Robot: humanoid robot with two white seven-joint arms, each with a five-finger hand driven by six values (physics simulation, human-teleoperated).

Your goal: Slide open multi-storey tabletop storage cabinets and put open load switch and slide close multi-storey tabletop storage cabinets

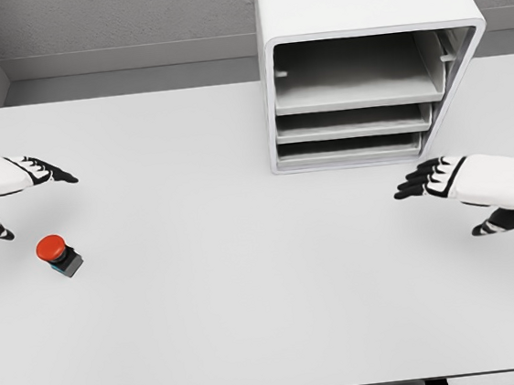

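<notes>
Switch (58,255): red cap seemingly up-left.

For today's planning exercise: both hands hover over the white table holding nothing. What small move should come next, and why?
Probably lower the left hand onto the red-capped switch just below it to grasp it. The white three-tier cabinet shows its shelves exposed at the front, and the right hand hovers open beside it.
</notes>
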